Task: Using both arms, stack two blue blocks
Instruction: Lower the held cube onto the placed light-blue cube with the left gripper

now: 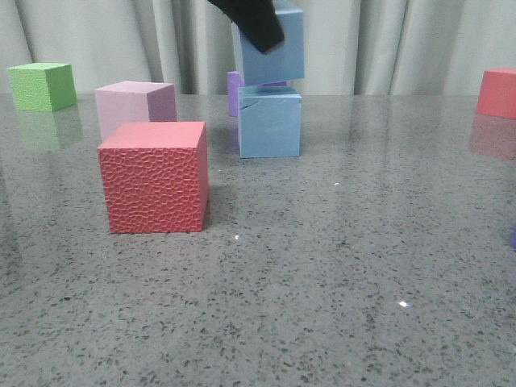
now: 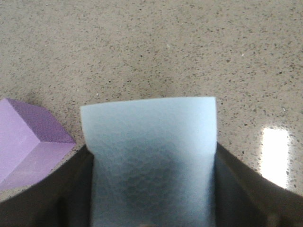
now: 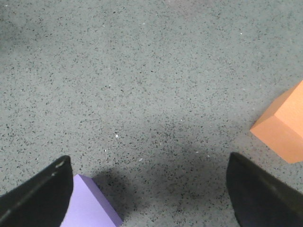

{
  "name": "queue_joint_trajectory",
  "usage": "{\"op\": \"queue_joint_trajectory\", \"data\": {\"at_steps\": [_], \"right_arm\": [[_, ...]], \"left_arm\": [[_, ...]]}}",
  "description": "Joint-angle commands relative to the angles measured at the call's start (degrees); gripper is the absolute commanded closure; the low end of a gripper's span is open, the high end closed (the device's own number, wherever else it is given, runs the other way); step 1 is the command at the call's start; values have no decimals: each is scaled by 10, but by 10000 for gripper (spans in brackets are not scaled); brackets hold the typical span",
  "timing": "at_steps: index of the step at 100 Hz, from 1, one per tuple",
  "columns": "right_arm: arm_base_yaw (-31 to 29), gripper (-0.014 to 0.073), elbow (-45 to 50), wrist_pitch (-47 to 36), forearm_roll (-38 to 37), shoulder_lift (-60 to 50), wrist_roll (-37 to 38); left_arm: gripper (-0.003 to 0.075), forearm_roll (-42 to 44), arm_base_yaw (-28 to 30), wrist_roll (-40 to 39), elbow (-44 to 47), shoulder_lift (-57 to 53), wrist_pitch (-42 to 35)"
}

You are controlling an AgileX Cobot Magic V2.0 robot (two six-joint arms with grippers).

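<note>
Matte foam blue block (image 2: 151, 161) between left tool (image 2: 151, 189) fingers, cube-shaped.

Lower blue block (image 1: 269, 122) hides most of purple cube (image 1: 234, 93).

Red cube (image 1: 155, 177) front-left, pink cube (image 1: 135, 106) just behind, green cube (image 1: 42, 86) far left, w/ grey speckled table (image 1: 339, 282).

The front view sits low, near the table (image 1: 322, 306), facing forward toward the curtain (image 1: 387, 40) at twelve o'clock. Both wrist views look steeply down at the tabletop from close range — the left wrist view shares the upper blue block (image 1: 278, 52) (image 2: 149, 156) with the front view.
</note>
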Motion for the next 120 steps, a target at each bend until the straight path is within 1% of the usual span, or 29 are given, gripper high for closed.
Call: {"op": "queue_joint_trajectory", "data": {"at_steps": [1,94,120], "right_arm": [[-4,-52,-13,-32,-12,-6,-3],[-4,-52,-13,-32,-12,-6,-3],[-4,-52,-13,-32,-12,-6,-3]], "left_arm": [[531,-25,-5,4,-17,-33,-11],[531,-25,9,42,-17,-33,8],[531,-47,9,56,-17,-33,8]]}}
